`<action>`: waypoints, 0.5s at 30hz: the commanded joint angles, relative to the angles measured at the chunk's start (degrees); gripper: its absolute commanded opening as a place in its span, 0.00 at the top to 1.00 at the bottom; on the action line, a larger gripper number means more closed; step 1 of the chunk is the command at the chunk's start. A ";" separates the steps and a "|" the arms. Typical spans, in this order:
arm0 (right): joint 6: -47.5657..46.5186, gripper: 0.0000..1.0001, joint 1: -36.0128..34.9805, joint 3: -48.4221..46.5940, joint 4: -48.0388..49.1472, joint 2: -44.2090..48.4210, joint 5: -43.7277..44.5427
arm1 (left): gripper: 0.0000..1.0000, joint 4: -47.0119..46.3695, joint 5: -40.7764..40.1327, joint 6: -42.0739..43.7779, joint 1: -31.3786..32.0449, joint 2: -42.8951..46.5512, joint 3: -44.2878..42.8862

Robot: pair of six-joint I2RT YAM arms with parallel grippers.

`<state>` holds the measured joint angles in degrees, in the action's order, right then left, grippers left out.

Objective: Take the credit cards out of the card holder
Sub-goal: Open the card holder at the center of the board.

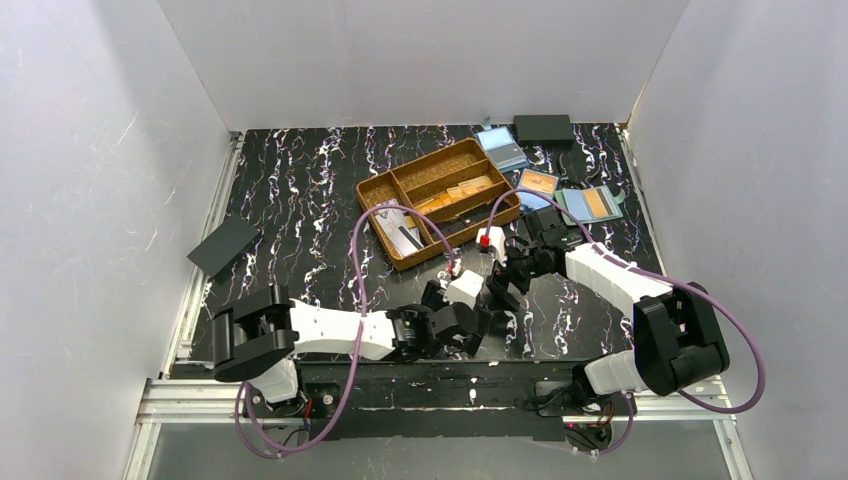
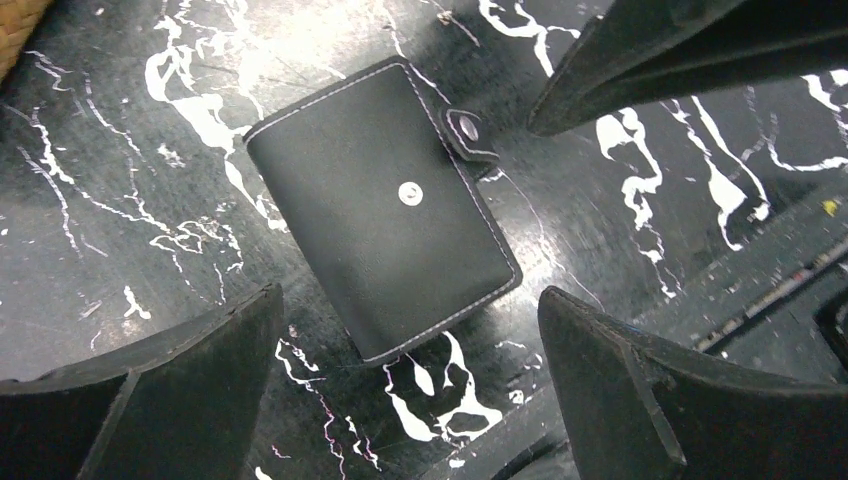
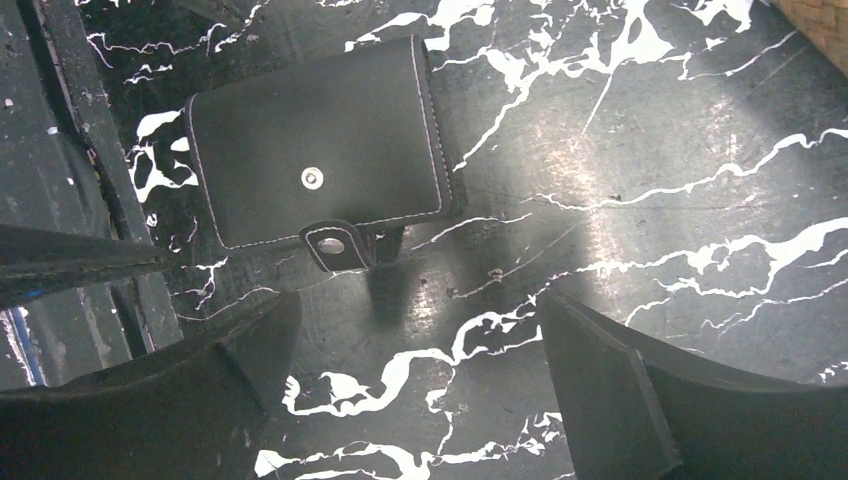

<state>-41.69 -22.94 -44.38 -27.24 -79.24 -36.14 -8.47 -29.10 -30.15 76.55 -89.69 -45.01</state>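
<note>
The left fingers (image 2: 180,400) are spread wide with nothing between them, both tips low over the black marbled counter (image 2: 110,170). Just past those tips, in line with the gap, the black card holder (image 2: 385,205) lies flat on the counter, touching neither finger. It is folded shut, white stitching round its edge. Its snap tab (image 2: 470,135) is undone and sticks out from the right side as seen from the left fingers (the stud sits bare in the middle of the cover). A dark finger of the other arm reaches in just beyond that tab.

The right fingers (image 3: 660,400) are also spread wide and hold nothing. From their side the holder lies ahead of one finger rather than in the gap, with the loose tab pointing back toward them and a strip of counter between. Seen from above, the two pairs of fingers point at each other at close range, and a brown woven tray (image 1: 415,161) sits beyond both.
</note>
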 commanded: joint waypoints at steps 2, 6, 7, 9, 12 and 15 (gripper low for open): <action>1.43 0.02 0.87 -2.64 -0.44 -0.29 -0.09 | 0.02 17.95 -11.10 -6.37 1.48 -4.96 -10.38; 1.91 0.02 1.14 -2.72 -0.11 -0.47 0.53 | 0.02 20.08 -11.94 -6.94 2.23 -7.68 -13.08; 2.02 0.02 1.22 -2.72 -0.02 -0.47 0.73 | 0.02 20.03 -11.82 -7.18 2.27 -8.00 -13.30; 2.29 0.02 1.39 -2.73 -0.01 -0.56 0.89 | 0.02 19.66 -11.40 -7.20 2.28 -8.72 -13.58; 2.47 0.02 1.41 -2.82 0.00 -0.73 0.99 | 0.02 19.54 -10.81 -7.20 2.28 -9.78 -14.26; 2.54 0.02 1.49 -2.82 0.04 -0.95 0.98 | 0.02 19.37 -10.62 -7.09 2.28 -10.83 -14.87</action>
<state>-39.88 -21.76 -44.84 -27.20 -79.59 -34.76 8.97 -36.93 -36.45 78.59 -99.81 -57.45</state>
